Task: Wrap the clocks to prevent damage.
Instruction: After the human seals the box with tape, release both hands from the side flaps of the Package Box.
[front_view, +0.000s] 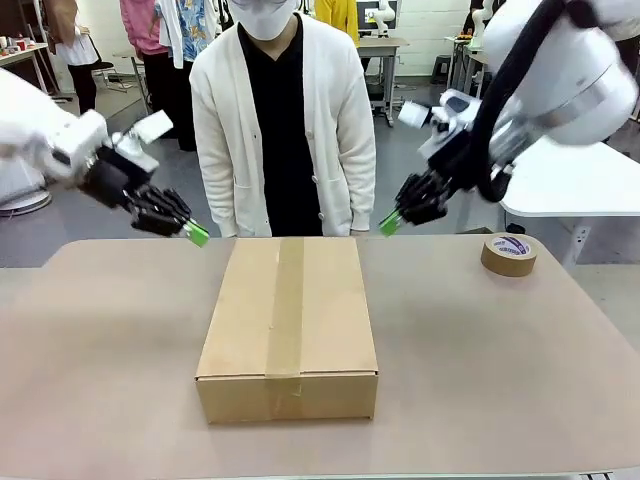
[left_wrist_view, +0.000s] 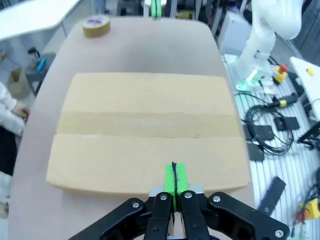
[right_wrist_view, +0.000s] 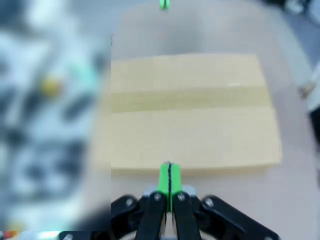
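1. Left gripper hangs pinched closed and empty off the box's far left corner
2. Cardboard box sits taped shut mid-table; the clocks are presumably inside, I can't tell
3. Right gripper likewise closed, empty, clear of the tape roll

A purple-and-white label on the tape roll at the bench's far corner carries print too small to read; no other lettering is legible.
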